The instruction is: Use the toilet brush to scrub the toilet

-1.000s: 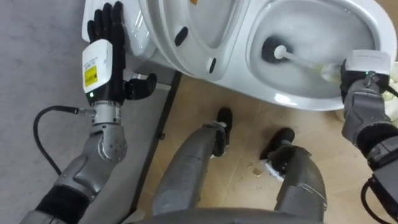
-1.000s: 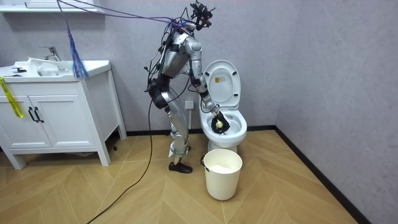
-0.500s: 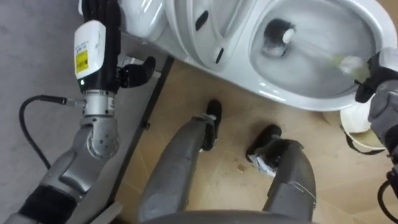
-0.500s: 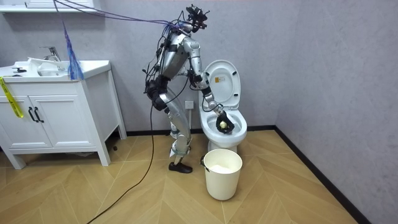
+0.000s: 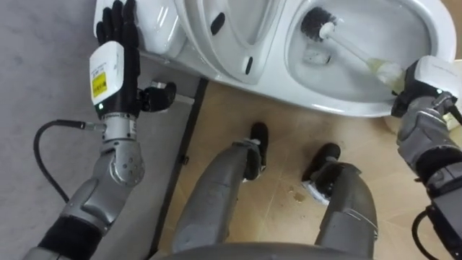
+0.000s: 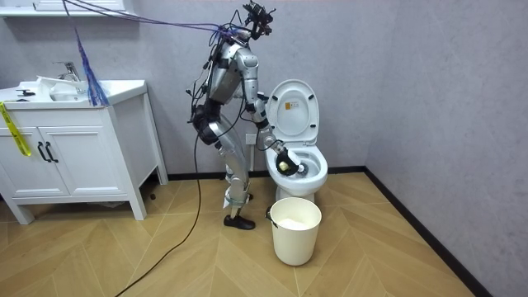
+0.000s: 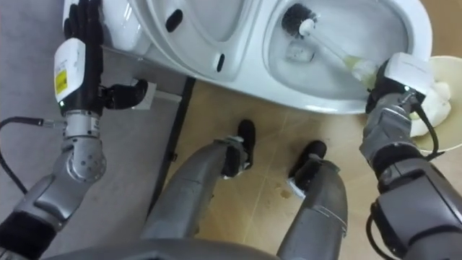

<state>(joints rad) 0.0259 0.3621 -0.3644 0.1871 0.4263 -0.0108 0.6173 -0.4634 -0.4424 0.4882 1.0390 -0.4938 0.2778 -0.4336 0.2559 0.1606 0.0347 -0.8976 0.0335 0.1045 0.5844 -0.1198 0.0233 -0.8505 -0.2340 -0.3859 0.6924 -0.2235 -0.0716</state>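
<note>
Wood floor (image 6: 165, 256), grey walls (image 6: 429, 82); brush (image 5: 352, 49) in toilet bowl (image 5: 339, 108).

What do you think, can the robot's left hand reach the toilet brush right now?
Probably not easily. The left hand is off to the side, and the raised lid stands between it and the brush in the bowl. The right hand holds its handle.
</note>
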